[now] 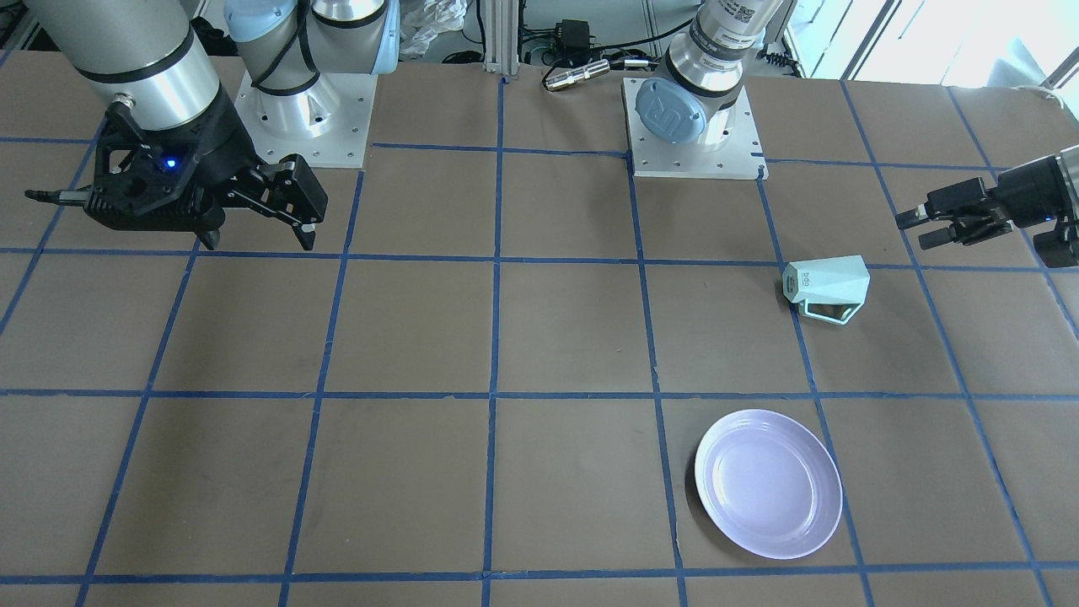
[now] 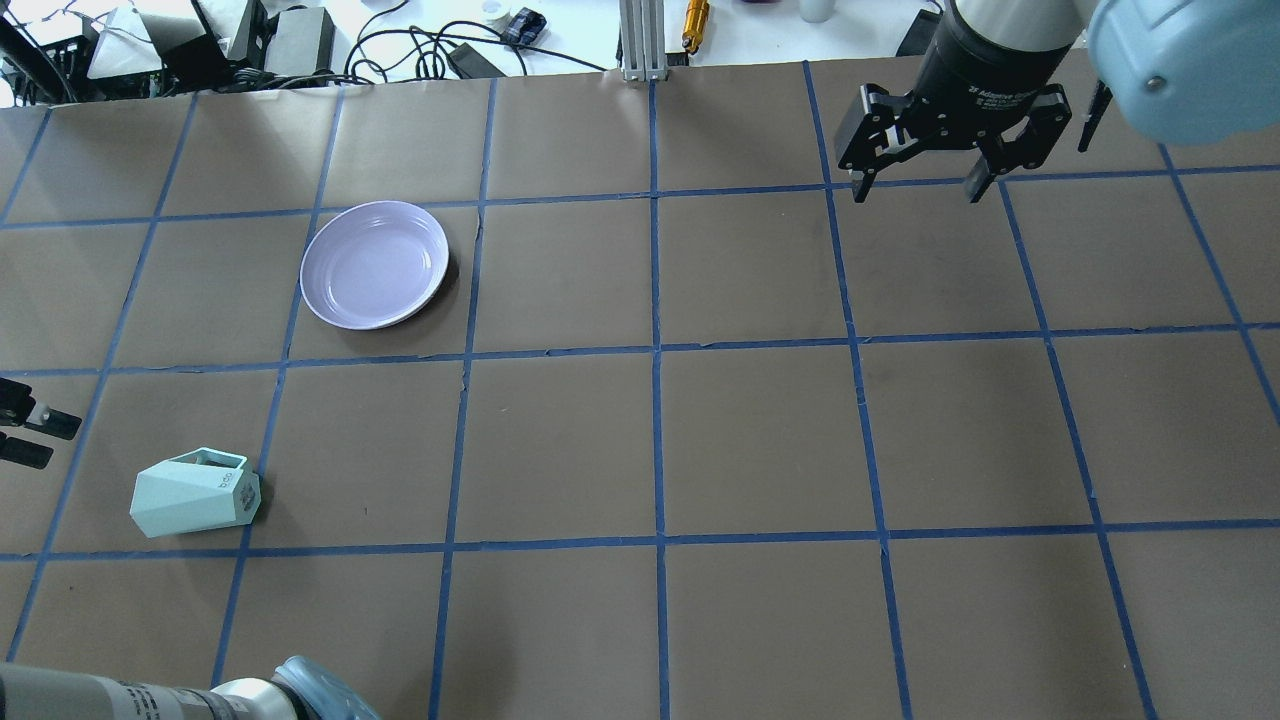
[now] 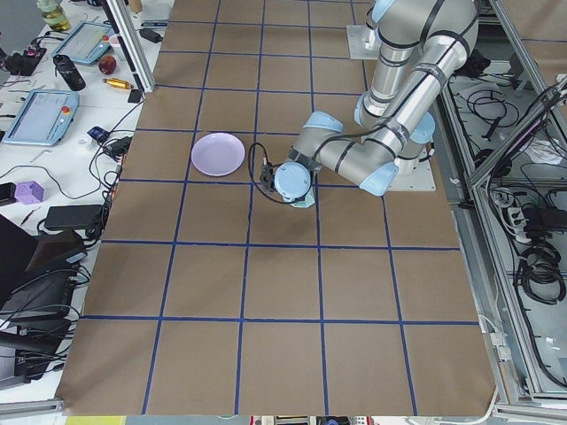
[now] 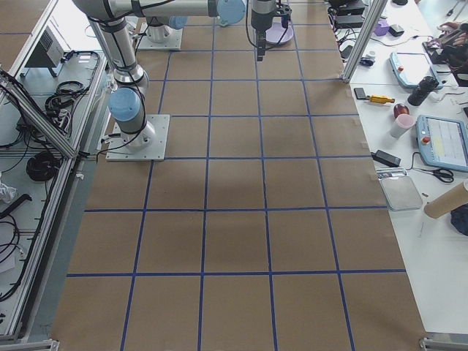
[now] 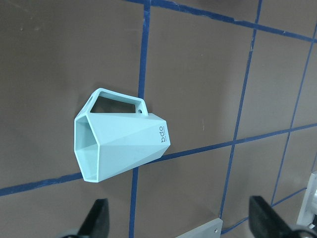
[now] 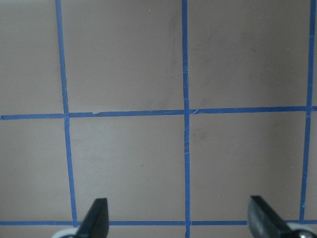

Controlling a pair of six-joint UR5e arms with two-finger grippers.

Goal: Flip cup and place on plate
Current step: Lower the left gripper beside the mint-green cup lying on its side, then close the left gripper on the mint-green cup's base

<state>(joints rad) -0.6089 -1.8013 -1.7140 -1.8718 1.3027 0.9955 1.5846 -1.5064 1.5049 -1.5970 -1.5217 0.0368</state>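
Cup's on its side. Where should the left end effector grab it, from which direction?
Probably the rim wall: one finger inside the mouth, one outside, entering from the mouth end. The cup lies on its side, mouth facing the open left end effector; the handle juts toward the plate, so take the opposite wall.

Overhead and front views face oppositely, sharing the cup (image 2: 195,495) and plate (image 2: 375,263).

Blue-taped table (image 2: 760,440) carries cup (image 2: 195,492) on its side; plate (image 2: 375,265) apart.
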